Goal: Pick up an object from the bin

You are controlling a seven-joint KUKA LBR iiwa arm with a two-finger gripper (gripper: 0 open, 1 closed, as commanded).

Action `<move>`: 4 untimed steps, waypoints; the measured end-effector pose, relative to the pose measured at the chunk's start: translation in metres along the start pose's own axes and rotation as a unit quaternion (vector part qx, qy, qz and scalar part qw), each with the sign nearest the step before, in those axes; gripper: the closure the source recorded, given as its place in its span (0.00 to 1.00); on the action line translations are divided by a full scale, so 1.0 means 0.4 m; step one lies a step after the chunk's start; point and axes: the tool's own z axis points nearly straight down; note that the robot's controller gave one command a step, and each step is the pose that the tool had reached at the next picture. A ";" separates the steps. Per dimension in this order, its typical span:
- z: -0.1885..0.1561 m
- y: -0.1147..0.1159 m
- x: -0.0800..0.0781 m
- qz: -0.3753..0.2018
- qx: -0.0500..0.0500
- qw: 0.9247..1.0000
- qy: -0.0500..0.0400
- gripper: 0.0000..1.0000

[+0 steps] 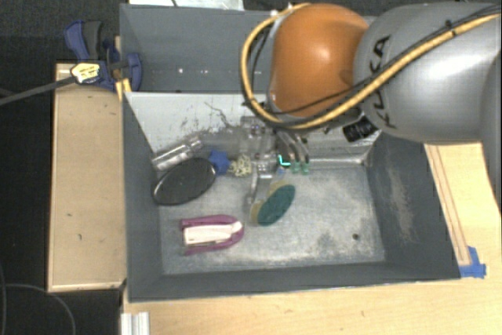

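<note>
I'm watching the gripper (261, 192) hanging low mid-bin (337, 225), right at the left end of a dark green oval pad (278, 203).
The pad is showing a tan edge; I can't tell whether it's touching the gripper. A black oval disc (184, 180) is lying to the left, with a silvery tube (176, 153) just behind it and a small blue piece (219, 162) beside it. A purple-and-white flat thing (212, 232) is sitting apart near the front wall. The orange wrist cover (314, 55) is hanging over the back of the bin.

The metal bin (337, 239) looks matt and scuffed, the black oval disc (184, 180) glossy, the green oval pad (276, 204) rough.
</note>
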 end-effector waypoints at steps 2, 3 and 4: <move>0.369 -0.167 -0.018 -0.036 0.000 0.999 0.001 0.00; 0.358 -0.163 -0.022 -0.034 -0.001 0.999 -0.002 1.00; 0.002 -0.167 -0.032 -0.036 0.000 0.999 -0.008 1.00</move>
